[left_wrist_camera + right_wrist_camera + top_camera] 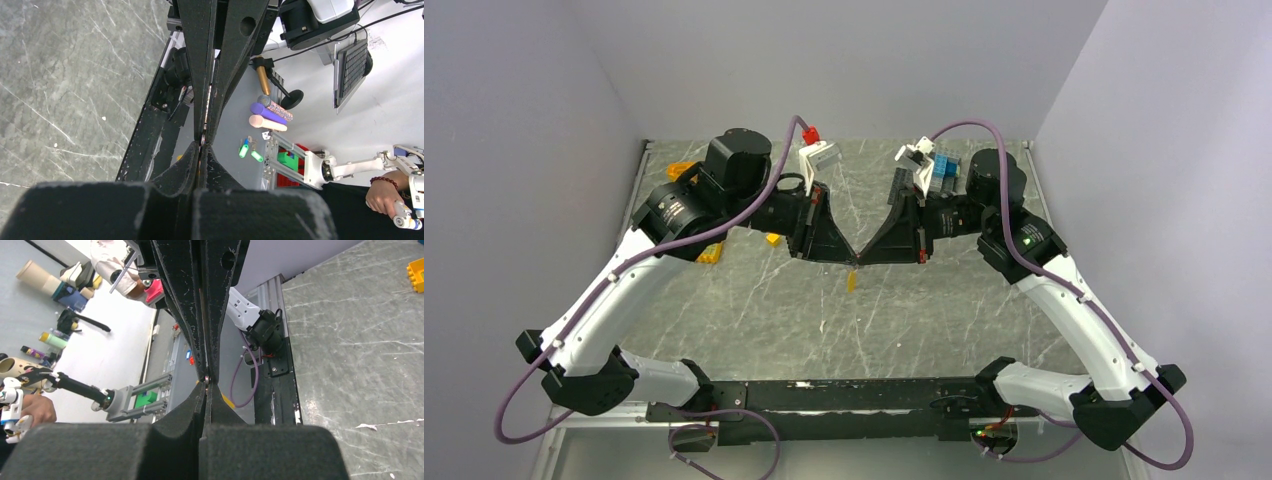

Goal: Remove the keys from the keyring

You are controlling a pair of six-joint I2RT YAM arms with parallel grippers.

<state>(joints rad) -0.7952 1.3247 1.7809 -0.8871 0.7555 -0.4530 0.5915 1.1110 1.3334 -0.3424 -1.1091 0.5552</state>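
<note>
My left gripper (845, 257) and right gripper (865, 258) meet tip to tip above the middle of the table. Both are shut, and a thin metal glint, the keyring (202, 136), sits pinched where the tips touch. It also shows in the right wrist view (206, 379). A small yellow key (851, 281) hangs just below the joined tips. A bit of it shows yellow behind the fingers in the right wrist view (228, 400) and in the left wrist view (179, 157). Most of the ring is hidden by the pads.
A small yellow cube (773, 238) and an orange-yellow studded brick (711, 252) lie under the left arm. Another orange piece (679, 170) is at the far left. Blue blocks (941, 168) and a dark grey block (812, 132) are at the back. Walls close in both sides.
</note>
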